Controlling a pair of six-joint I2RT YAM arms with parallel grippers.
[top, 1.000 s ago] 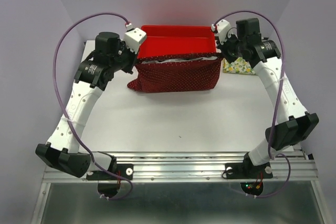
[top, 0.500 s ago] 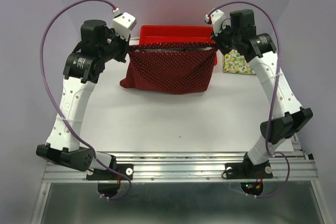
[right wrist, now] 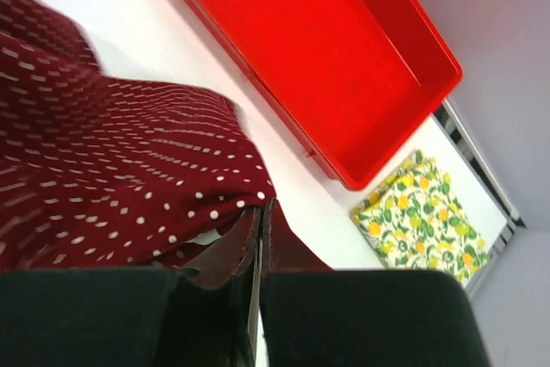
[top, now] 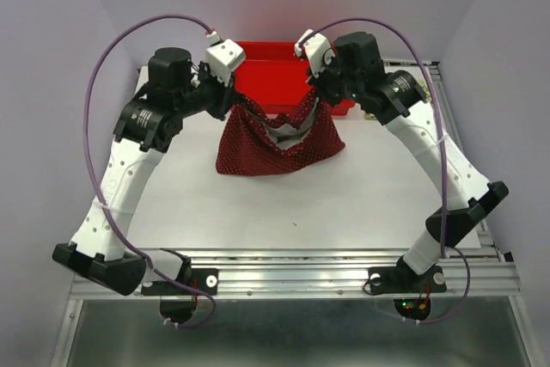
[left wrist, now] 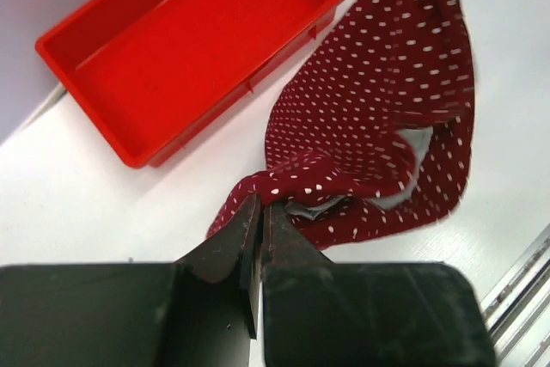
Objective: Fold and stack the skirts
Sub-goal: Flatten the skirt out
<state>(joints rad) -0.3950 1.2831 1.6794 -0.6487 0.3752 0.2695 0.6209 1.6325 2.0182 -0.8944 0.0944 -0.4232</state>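
1. Red dotted cloth first: the dark red skirt (top: pixel 277 139) hangs between both arms, in front of the red tray (top: pixel 271 44); its lower edge seems to hang free above the table (top: pixel 344 204)
2. Left gripper (left wrist: pixel 260 204): jaws pinched together on one top corner of the skirt. The right gripper (right wrist: pixel 260 208) is clamped the same way on the other corner
3. Change vs a sec ago: the skirt was stretched wide & flat across the tray front, grippers well apart. Now both have swung inward, near each other, so the top edge sags in a U between them & pale lining shows
4. Meaning, imo: that's a shake to straighten the skirt. It's not laid flat yet, so the fold isn't done
5. Lemon skirt (right wrist: pixel 421 217) lies just beside the tray's end, a small flat packet by the look of it, apart from the red one, so no stack yet
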